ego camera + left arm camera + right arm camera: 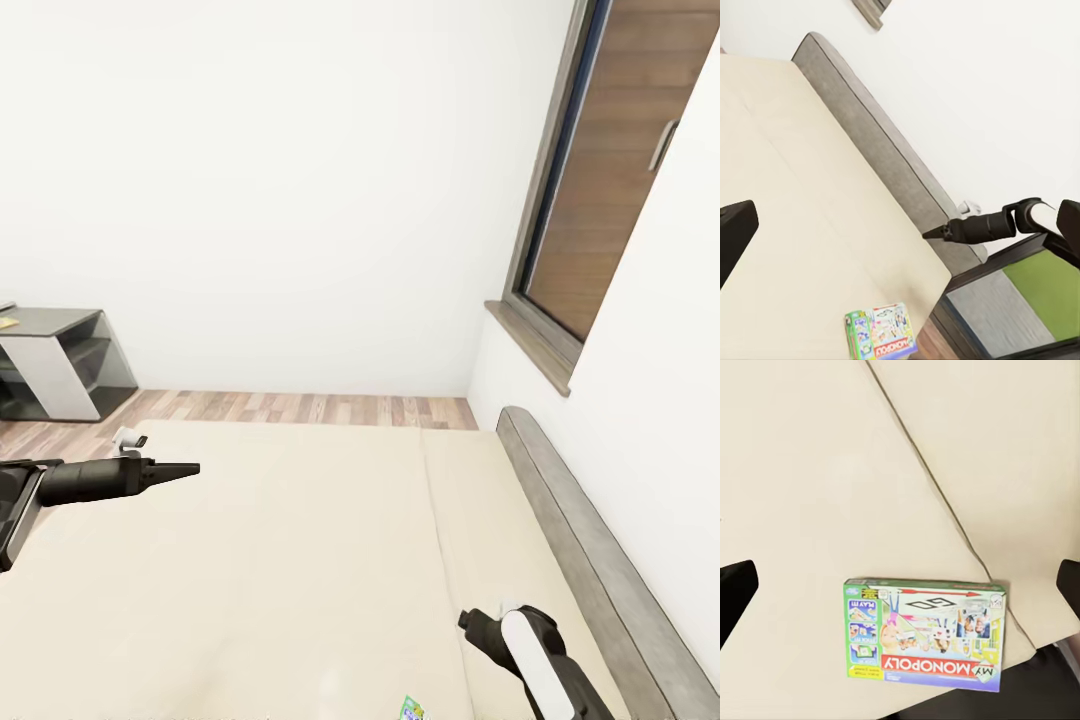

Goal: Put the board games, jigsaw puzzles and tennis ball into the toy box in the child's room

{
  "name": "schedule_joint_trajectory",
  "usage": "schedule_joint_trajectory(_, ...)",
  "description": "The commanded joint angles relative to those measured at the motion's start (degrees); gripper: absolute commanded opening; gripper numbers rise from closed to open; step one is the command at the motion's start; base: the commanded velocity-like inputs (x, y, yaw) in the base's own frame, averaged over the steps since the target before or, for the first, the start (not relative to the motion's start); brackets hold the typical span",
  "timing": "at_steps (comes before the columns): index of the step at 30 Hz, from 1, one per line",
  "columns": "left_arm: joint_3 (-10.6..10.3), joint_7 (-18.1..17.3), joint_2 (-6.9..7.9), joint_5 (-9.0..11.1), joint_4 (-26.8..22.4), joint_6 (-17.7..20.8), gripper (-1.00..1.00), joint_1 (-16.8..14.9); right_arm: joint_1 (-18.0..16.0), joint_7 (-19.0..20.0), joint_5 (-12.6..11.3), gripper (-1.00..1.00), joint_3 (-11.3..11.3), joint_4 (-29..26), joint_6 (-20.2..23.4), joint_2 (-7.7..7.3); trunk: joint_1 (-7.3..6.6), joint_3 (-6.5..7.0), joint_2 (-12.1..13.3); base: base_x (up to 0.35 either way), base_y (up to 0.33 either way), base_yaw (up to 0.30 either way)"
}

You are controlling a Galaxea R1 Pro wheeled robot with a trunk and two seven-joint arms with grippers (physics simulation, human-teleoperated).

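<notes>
One board game [926, 634], a flat green and blue Monopoly box with a red band, lies on the beige bed [300, 540] near a mattress edge. It also appears in the left wrist view as the board game [881, 330], and one corner of the board game [412, 708] shows in the head view. My right gripper [900, 585] hovers above it, open, with nothing between its fingers [735, 592]. My left gripper [175, 470] hangs open and empty over the far left part of the mattress. The toy box, the puzzles and the ball are out of view.
A low grey headboard [590, 560] runs along the bed's right side under a white wall. A wood-framed window [600, 190] is above it. A dark grey side desk with a white panel [55, 365] stands at the far left on the wood-plank floor [300, 408].
</notes>
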Motion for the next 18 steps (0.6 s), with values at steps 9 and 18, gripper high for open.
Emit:
schedule_joint_trajectory(9, -0.01, -0.23, 0.03, 0.00, -0.01, 0.61, 1.00, -0.06, -0.05, 5.61, -0.17, 1.00, 0.07, 1.64, -2.86, -0.47, 0.03, -0.98, -0.13, 0.000, 0.000, 0.000)
schedule_joint_trajectory(18, 0.16, -0.48, 0.12, 0.20, -0.02, 0.55, 1.00, -0.08, -0.97, 7.38, -0.05, 1.00, 0.05, 5.37, -4.79, -1.74, 0.03, -1.82, -0.13, 0.000, 0.000, 0.000)
